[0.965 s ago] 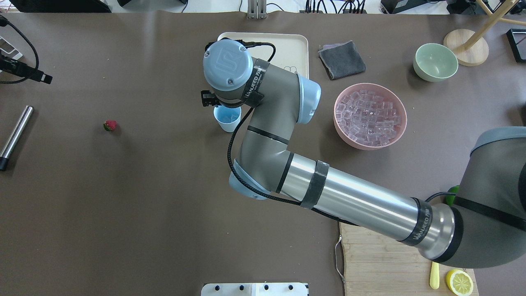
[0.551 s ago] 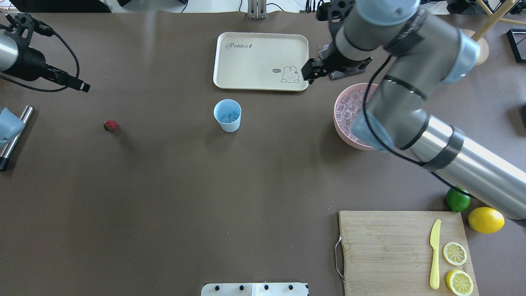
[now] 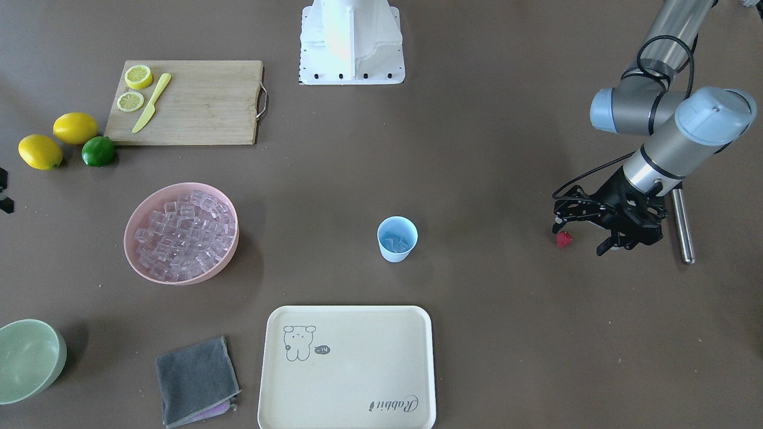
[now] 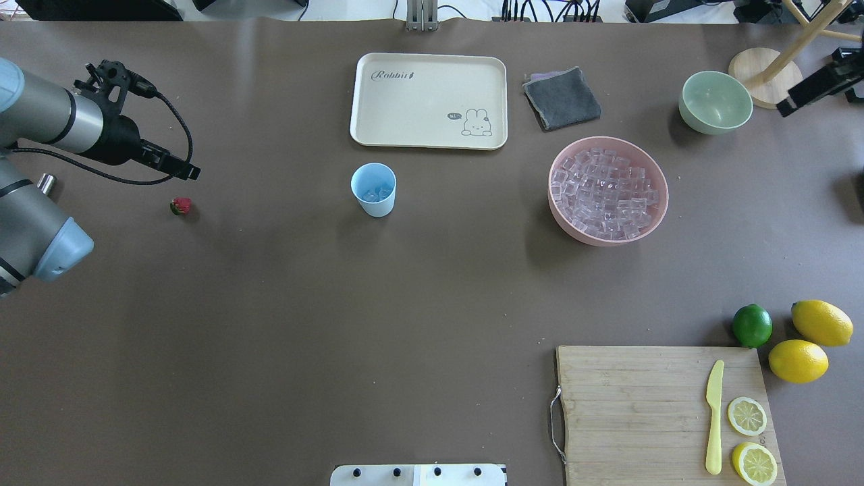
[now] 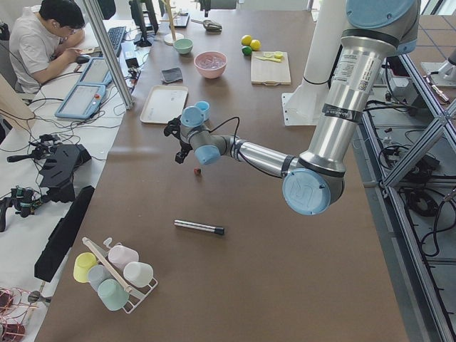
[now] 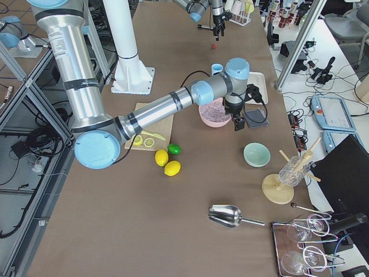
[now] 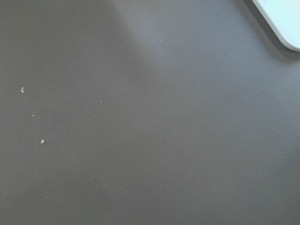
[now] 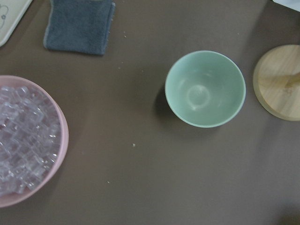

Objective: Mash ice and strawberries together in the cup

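Strawberry (image 3: 564, 239) near left tool (image 3: 579, 239), spread wide in front view; overhead hides gap; right tool (image 4: 787, 105) width: wide open.

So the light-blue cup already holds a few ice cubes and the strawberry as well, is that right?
Not quite. The cup does hold a few ice cubes, but the strawberry is not in it: it lies on the table, well apart from the cup. The overhead view shows this.

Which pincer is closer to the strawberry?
Left. The left pincer hangs right by the strawberry; the right pincer is far across the table, near the green bowl.
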